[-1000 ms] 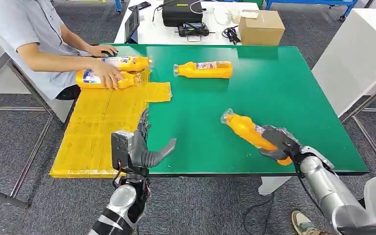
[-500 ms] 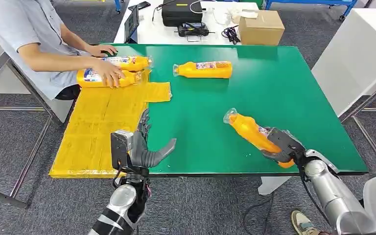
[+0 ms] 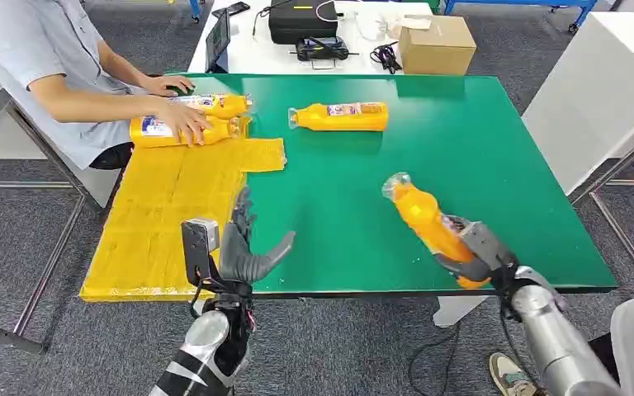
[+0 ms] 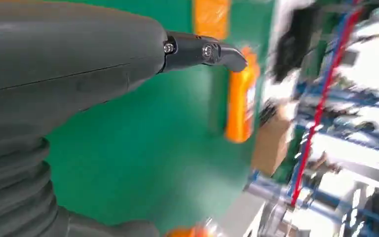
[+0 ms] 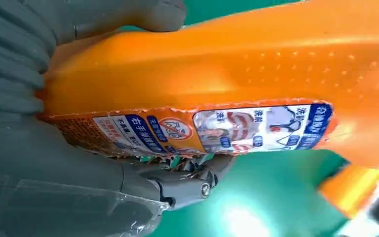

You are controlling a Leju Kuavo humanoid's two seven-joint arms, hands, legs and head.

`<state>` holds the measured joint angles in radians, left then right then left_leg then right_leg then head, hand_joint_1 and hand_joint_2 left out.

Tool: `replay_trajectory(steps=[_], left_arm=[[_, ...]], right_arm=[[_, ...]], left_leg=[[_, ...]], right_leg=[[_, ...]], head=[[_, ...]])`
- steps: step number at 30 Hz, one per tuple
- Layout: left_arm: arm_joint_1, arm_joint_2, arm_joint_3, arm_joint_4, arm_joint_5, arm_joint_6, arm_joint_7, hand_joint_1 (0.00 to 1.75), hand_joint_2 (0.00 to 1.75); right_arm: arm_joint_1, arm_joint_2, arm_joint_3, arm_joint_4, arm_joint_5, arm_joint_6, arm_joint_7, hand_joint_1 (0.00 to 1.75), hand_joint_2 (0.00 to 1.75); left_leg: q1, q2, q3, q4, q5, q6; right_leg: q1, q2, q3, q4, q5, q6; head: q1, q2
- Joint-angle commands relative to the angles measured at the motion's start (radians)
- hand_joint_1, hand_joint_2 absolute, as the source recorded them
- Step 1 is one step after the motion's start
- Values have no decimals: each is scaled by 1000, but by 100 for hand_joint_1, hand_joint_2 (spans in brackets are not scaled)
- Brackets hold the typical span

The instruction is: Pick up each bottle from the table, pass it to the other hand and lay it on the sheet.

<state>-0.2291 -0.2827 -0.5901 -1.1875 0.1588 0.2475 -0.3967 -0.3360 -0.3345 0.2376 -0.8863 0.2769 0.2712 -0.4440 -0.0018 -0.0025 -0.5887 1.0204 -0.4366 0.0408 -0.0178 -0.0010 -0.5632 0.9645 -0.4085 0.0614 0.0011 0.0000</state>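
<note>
Orange bottle (image 3: 426,221) (tilted, cap up) gripped in right robot hand (image 3: 470,252).

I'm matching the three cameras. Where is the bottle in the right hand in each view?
Head view: bottle tilted, near the table's right front, in the right hand.
Right wrist view: bottle close up, label showing.
Left wrist view: cannot tell.
Shared landmark: green table.

Right hand (image 3: 469,257) grips a bottle (image 3: 425,219); left hand (image 3: 239,246) hovers, fingers spread.
</note>
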Motion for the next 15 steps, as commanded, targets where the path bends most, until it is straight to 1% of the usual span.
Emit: replay_trajectory(steps=[1, 5, 7, 8, 9, 12, 13, 15], left_arm=[[19, 28, -27, 113, 145, -103, 39, 0, 175], [17, 32, -6, 81, 182, -108, 36, 0, 175], [16, 33, 3, 72, 199, -110, 41, 0, 175], [15, 34, 9, 67, 211, -114, 46, 0, 175], [14, 36, 11, 61, 218, -117, 46, 0, 175], [18, 43, 4, 42, 237, -131, 50, 0, 175], [21, 46, -2, 34, 252, -148, 60, 0, 175], [24, 52, -12, 22, 261, -159, 64, 0, 175]], right_arm=[[3, 187, 67, -309, 72, -86, 5, 175, 175], [-30, 186, 107, -307, 57, -89, 16, 175, 175], [-44, 182, 113, -296, 42, -82, 16, 175, 175], [-54, 180, 113, -290, 33, -74, 17, 175, 175], [-66, 175, 117, -282, 25, -67, 18, 175, 175], [-88, 172, 125, -263, 14, -70, 20, 175, 175], [-93, 173, 126, -257, 9, -71, 22, 175, 175], [-94, 171, 133, -247, 10, -76, 20, 175, 175]], left_leg=[[0, 9, 0, -2, 0, -4], [0, 8, -8, 0, 1, -5], [1, 2, -13, -1, 4, -5], [1, 4, -12, -1, 3, -5], [0, 1, -13, 0, 3, -4], [0, 1, -13, 0, 2, -5], [0, -1, -16, 0, 4, -4], [0, -1, -16, 0, 3, -5]], right_leg=[[0, 9, -4, 1, 2, -4], [0, 9, -12, 6, 0, -5], [0, 3, -15, 5, 1, -2], [0, 5, -14, 5, 0, -3], [0, 3, -14, 5, 0, -2], [0, 3, -14, 6, 0, -3], [0, 1, -16, 5, 0, -2], [0, 1, -17, 6, 0, -2]], head=[[0, 0], [-1, 0], [-1, 0], [0, 0], [0, 0], [0, 0], [0, 0], [0, 0]])
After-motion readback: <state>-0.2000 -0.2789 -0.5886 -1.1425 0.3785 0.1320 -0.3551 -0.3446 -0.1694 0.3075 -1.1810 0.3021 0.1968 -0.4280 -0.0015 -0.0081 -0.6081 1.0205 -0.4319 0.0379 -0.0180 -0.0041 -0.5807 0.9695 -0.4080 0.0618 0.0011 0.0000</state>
